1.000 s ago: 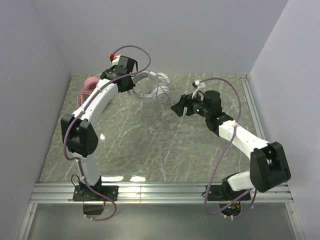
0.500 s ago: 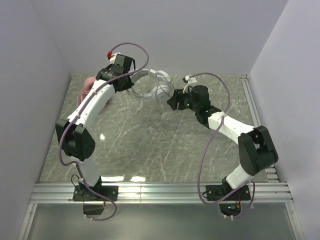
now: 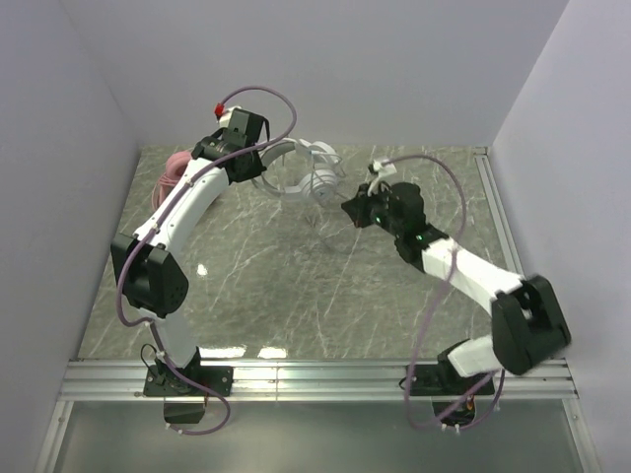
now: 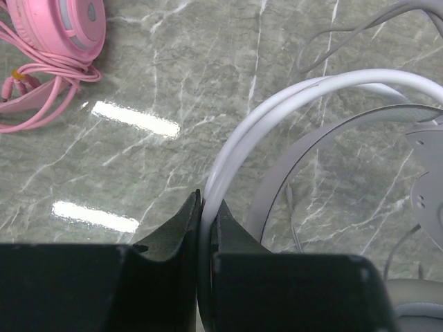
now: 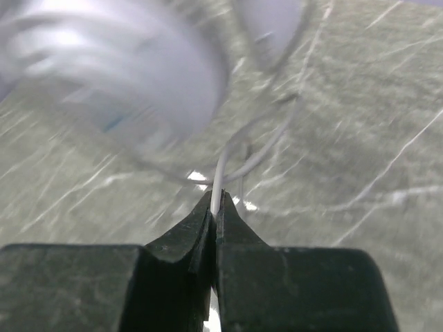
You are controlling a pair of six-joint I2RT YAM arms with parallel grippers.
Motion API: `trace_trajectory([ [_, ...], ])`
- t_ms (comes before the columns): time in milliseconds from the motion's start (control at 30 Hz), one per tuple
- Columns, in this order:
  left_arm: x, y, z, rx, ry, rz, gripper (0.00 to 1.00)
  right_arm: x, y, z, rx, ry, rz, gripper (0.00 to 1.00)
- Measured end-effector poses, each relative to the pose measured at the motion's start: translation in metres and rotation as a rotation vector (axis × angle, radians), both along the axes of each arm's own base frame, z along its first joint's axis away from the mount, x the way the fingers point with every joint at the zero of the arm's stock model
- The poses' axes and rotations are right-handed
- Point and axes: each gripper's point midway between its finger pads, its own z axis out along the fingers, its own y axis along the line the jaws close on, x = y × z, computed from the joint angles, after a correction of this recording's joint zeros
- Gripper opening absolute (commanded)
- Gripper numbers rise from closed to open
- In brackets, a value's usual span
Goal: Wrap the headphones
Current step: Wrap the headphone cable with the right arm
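my right claw (image 5: 213, 204) is pressed together on a thin pale cable (image 5: 220, 169), caught right at the tips. the line rises out of the pinch and curls away in a loop just ahead of me. past that loop, up and to the left of my tips, hangs an earcup (image 5: 124, 62) of the white headset (image 3: 317, 183) (too blurred from here to say more than pale and round). my left claw (image 4: 206, 207) is closed too, nipping the white headband (image 4: 277, 111) between its tips. the band arches up from the pinch and sweeps off to the right. under both claws lies the green marbled table (image 4: 173, 83), with bright glints of light on it just left of my left tips. farther out, ahead and well to the left of that claw, the pink headset (image 4: 62, 28) lies on the table, apart from everything i hold. its pink cable (image 4: 41, 90) is bunched just on the near side of it. from above, the white headset sits between my two claws, the left one at its band and the right one beside its cup.
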Motion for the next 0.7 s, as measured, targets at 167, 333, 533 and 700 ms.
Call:
trace_trajectory([
  [167,0.002,0.005,0.001,0.02,-0.012,0.02,0.0,-0.061,0.0,0.041,0.022,-0.082,0.068,0.0],
  [333,0.007,0.007,0.0,0.074,-0.057,0.051,0.0,-0.105,0.0,0.099,0.037,-0.179,0.141,0.0],
  [533,-0.003,-0.012,-0.022,0.176,-0.073,0.009,0.0,-0.108,-0.005,0.172,0.012,-0.243,0.149,0.0],
  [700,-0.016,-0.026,-0.044,0.202,-0.061,-0.041,0.0,-0.096,0.0,0.221,-0.01,-0.291,0.148,0.0],
])
